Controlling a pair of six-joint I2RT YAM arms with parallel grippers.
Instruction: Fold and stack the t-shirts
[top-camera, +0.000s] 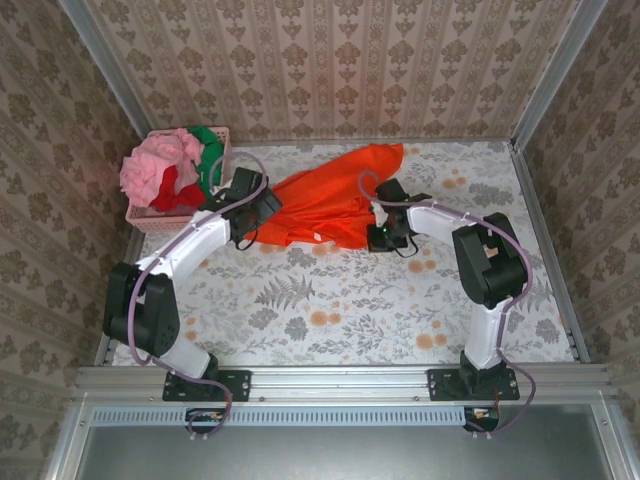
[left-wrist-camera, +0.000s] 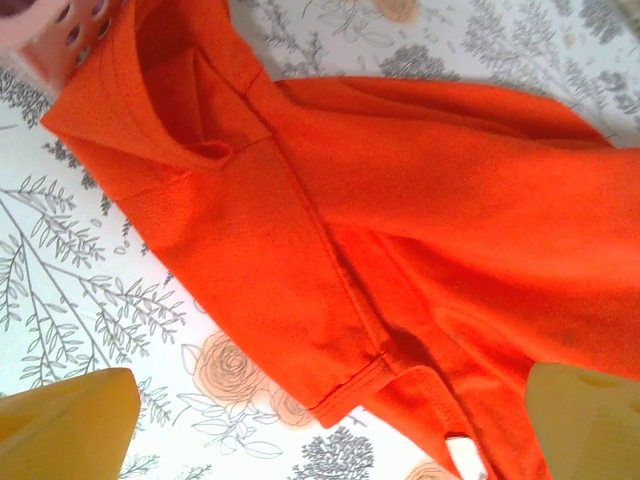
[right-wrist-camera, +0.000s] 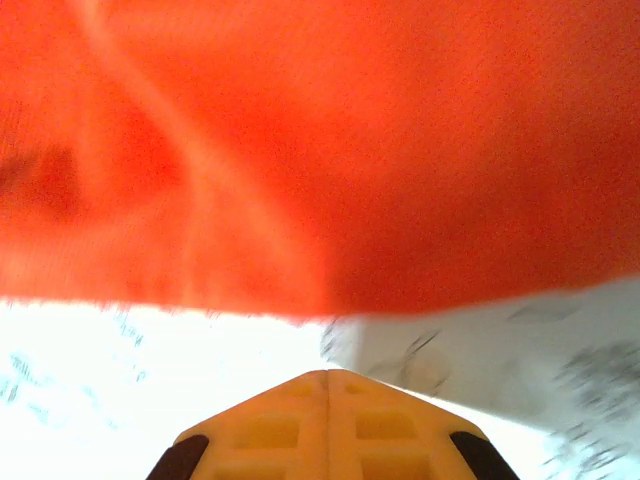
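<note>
Yellow fingers (left-wrist-camera: 62, 425) of the left hand (left-wrist-camera: 330, 385) frame the bottom corners of its wrist view, spread wide apart and holding nothing, and the orange t-shirt (left-wrist-camera: 420, 220) lies on the counter (left-wrist-camera: 60, 300) just ahead of and between them. From above we see this left hand (top-camera: 262, 198) at the shirt's left edge, between the cloth and the pink lattice basket (top-camera: 160, 222). The right hand (right-wrist-camera: 328, 385) is closed, its two ribbed yellow halves meeting along a centre line, with the orange t-shirt (right-wrist-camera: 320, 150) a blurred mass just beyond the tip; from above the right hand (top-camera: 385, 212) sits against the shirt's right edge. The orange t-shirt (top-camera: 330, 200) is spread loosely over the far middle of the counter (top-camera: 350, 300), one corner reaching up to the far edge by the wallpapered back wall (top-camera: 330, 60). A broad stretch of open counter lies between the shirt and the arm bases; side walls close in left and right. The basket fills the far left corner, heaped with a pink t-shirt (top-camera: 155, 165), a red t-shirt (top-camera: 180, 192) and a green t-shirt (top-camera: 210, 140). We see the orange cloth as a fine matte knit, creased in long folds, with stitched seams and a turned sleeve hem (left-wrist-camera: 352, 385); the counter cover is pale, printed with grey ferns and orange roses.
</note>
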